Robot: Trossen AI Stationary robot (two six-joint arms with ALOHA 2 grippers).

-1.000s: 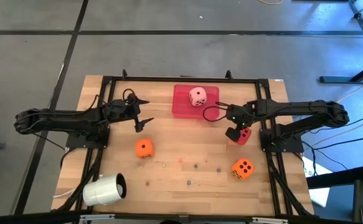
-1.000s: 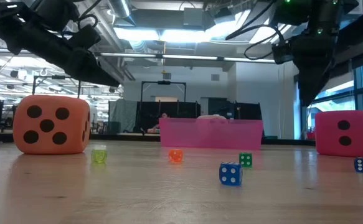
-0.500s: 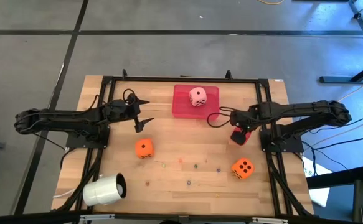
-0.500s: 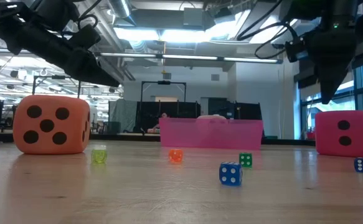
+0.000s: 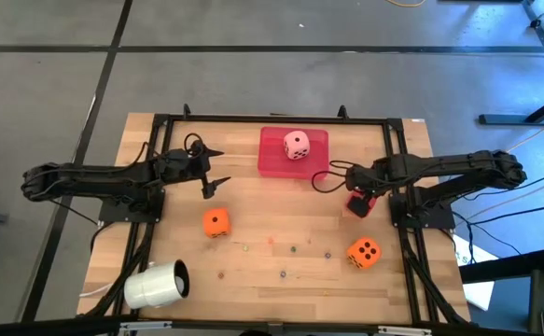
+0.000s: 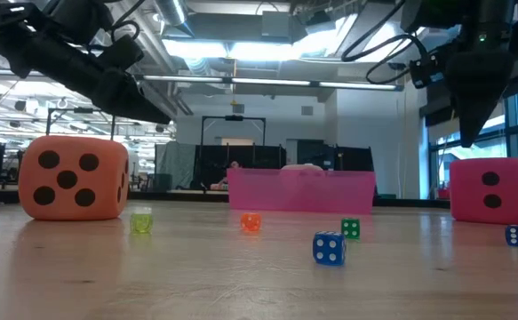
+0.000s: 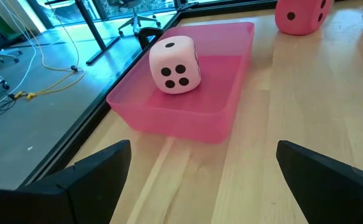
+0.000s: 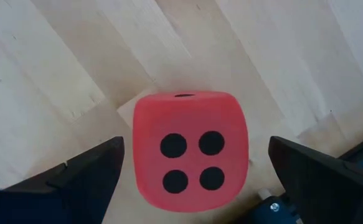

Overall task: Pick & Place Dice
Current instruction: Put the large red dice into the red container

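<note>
While both claws stand spread and empty, high: red die (image 5: 360, 203) centre-right under right gripper (image 5: 356, 197), left gripper (image 5: 212, 168) centre-left | low: rounded red die (image 6: 492, 189) at right edge, two pips | right wrist: die (image 8: 190, 149) centred, four-pip top.

no readable text, labels, brands or signs anywhere

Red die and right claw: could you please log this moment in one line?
right claw: open, above red die | die: on table, ungrasped | left claw: open, waiting
</note>
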